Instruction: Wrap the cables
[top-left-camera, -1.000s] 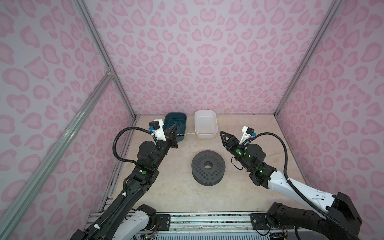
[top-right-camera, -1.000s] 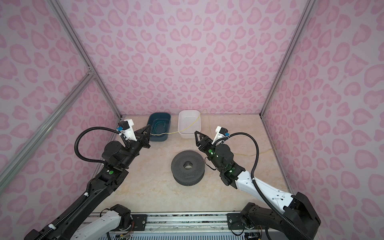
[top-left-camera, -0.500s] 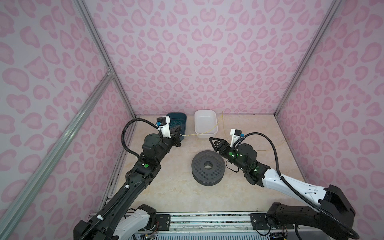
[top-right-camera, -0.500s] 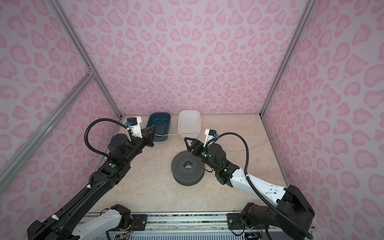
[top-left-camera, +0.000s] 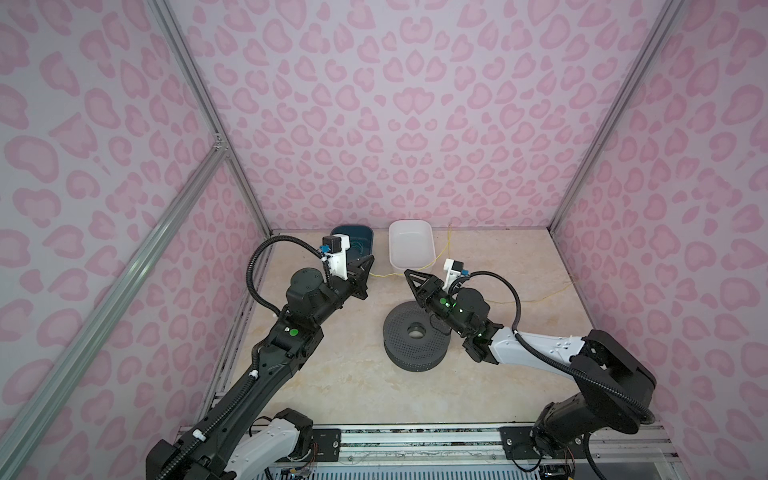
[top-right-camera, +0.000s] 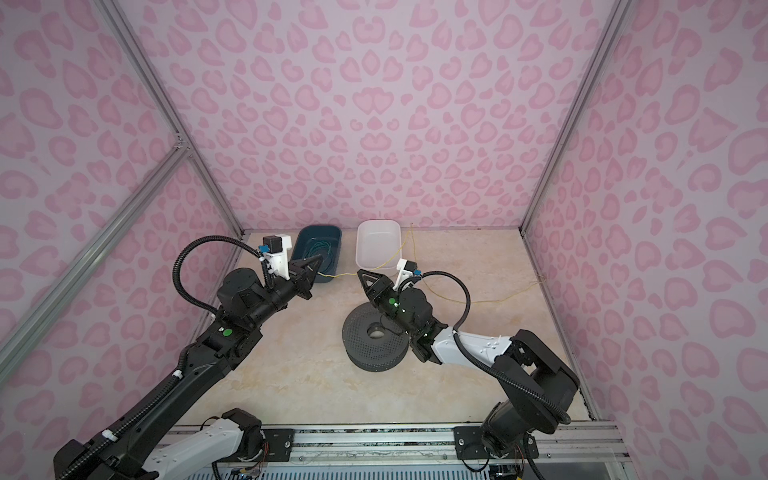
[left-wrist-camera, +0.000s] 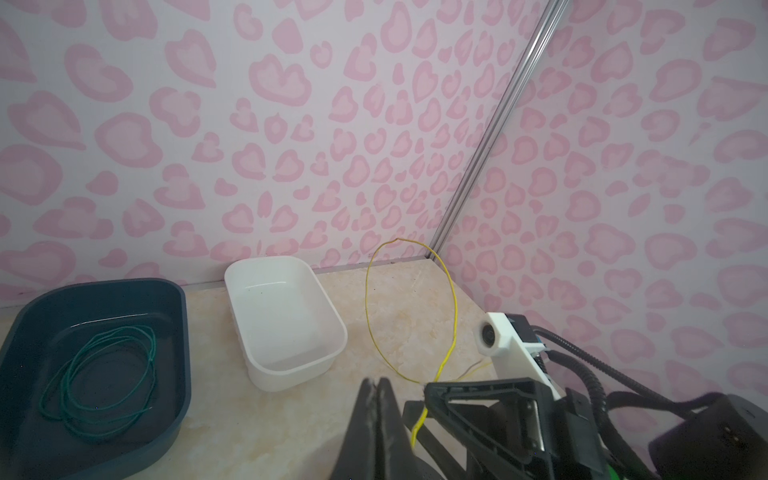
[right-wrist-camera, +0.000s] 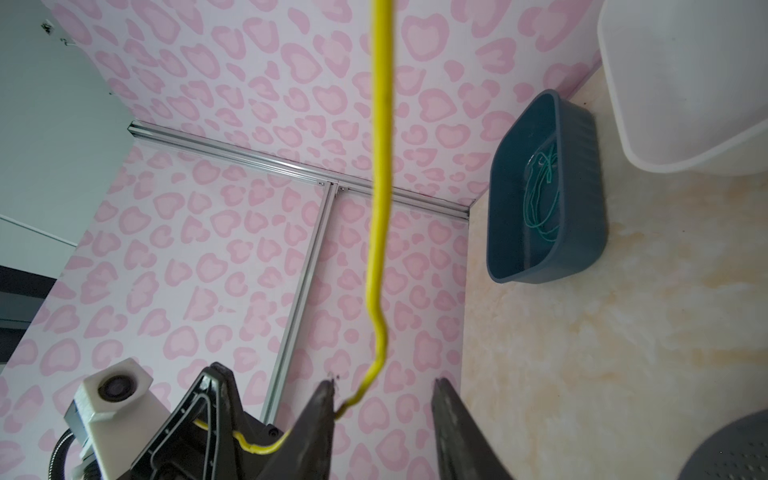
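Count: 2 robot arms (left arm (top-left-camera: 286, 336), right arm (top-left-camera: 540, 353)), 2 tubs (dark blue tub (left-wrist-camera: 182, 357), white tub (left-wrist-camera: 291, 372)), 1 yellow wire (right-wrist-camera: 380, 166), 1 green wire (left-wrist-camera: 153, 353), 1 grey perforated spool (top-left-camera: 399, 338)

right tool (right-wrist-camera: 382, 384) | moved left to yellow wire (right-wrist-camera: 380, 166) | left tool (left-wrist-camera: 377, 384) | edged right

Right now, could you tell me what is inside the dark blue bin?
A loose green wire coil lies on the bin floor; in a top view the left wrist camera hides part.
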